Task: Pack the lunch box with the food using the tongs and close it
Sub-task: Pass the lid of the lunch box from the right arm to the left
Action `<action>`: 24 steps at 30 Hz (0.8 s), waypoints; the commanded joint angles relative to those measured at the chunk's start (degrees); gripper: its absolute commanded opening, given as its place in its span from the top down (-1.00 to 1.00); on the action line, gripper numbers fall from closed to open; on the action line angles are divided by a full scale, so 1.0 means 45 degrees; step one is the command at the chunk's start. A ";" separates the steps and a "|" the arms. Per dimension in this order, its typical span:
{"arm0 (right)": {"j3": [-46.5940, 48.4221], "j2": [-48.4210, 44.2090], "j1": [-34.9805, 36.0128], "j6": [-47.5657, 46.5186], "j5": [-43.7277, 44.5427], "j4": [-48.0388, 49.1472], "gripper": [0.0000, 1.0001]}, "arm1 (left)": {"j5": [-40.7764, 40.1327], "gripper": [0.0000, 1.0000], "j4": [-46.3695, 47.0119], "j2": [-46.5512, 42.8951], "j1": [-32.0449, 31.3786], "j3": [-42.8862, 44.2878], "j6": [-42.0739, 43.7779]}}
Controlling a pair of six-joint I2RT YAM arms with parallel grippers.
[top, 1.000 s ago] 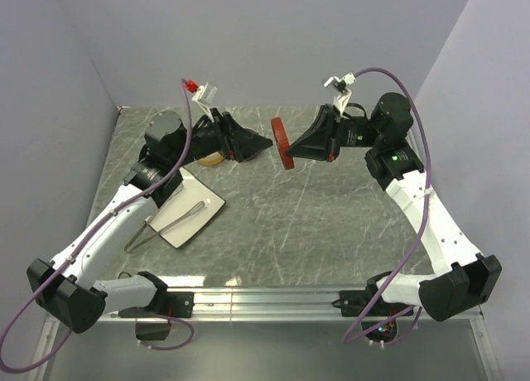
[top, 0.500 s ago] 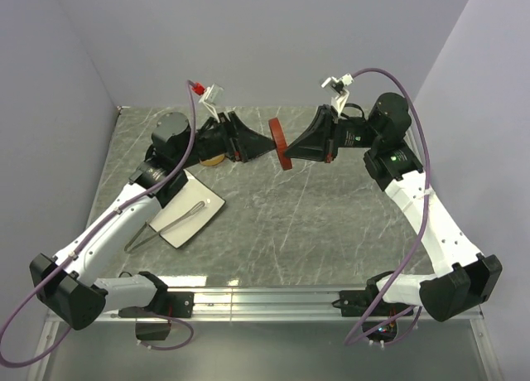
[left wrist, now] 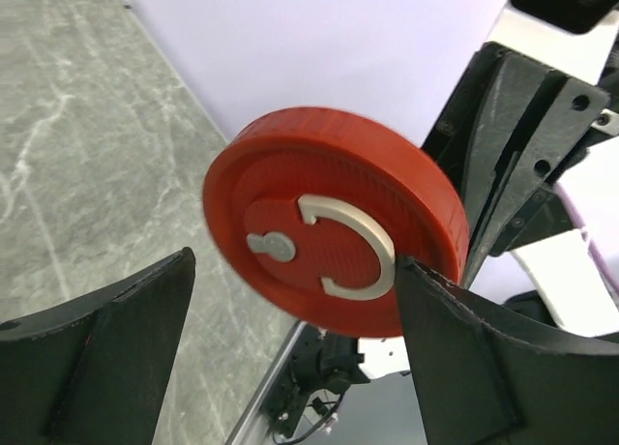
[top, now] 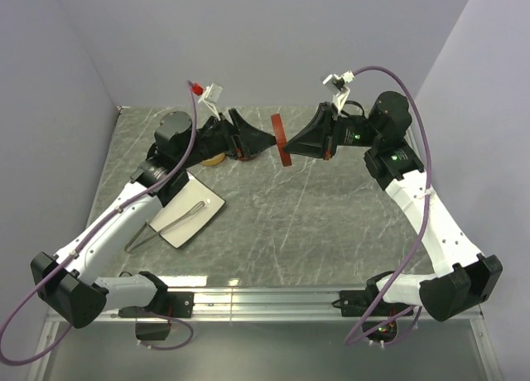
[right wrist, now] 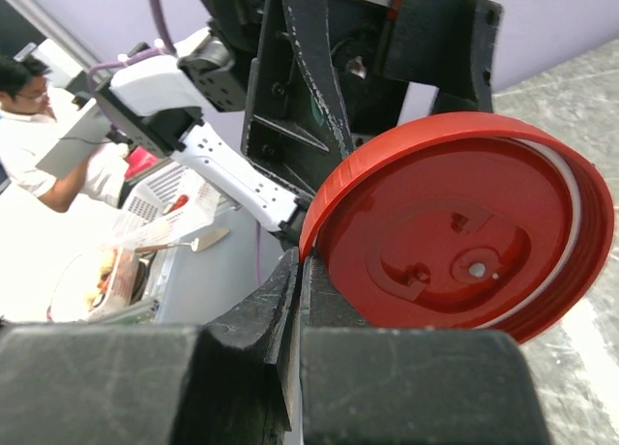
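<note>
at the far left the tongs (top: 175, 219) lie slantwise, their open tips over the white plate (top: 204, 195) and their joined end off its near-left side on the grey marble table (top: 315, 215). just behind the plate a cream tub (top: 214, 158) peeks out from under the left arm, mostly hidden. the left gripper (top: 265, 141) hangs above the table's far half, pointing right, jaws spread wide. in the left wrist view one finger (left wrist: 116, 339) stands apart from the dark red lid (top: 281, 141), while the other finger (left wrist: 464, 358) sits at the rim; contact there i cannot tell. the lid is on edge in the air between the two grippers, its face with a pale c-shaped handle turned toward the left wrist camera. to its right the right gripper (top: 291, 151) is clenched tight on the lid's lower rim, holding it up off the table.
</note>
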 commanded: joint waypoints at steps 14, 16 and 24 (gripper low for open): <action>0.1606 -0.0192 -0.0432 -0.1347 0.0282 -0.0980 1.00 | 0.2796 -0.55 0.4542 -0.1511 0.2249 -0.2769 -0.1191; 0.1489 -0.0114 -0.0607 -0.0392 0.0379 0.0074 1.00 | 0.3211 -0.56 0.5791 -0.1375 0.2249 -0.2869 -0.1605; 0.0183 0.0375 -0.0745 0.4258 0.0828 0.5458 1.00 | 0.3194 -0.30 0.7518 -0.0615 0.2016 -0.2577 -0.3247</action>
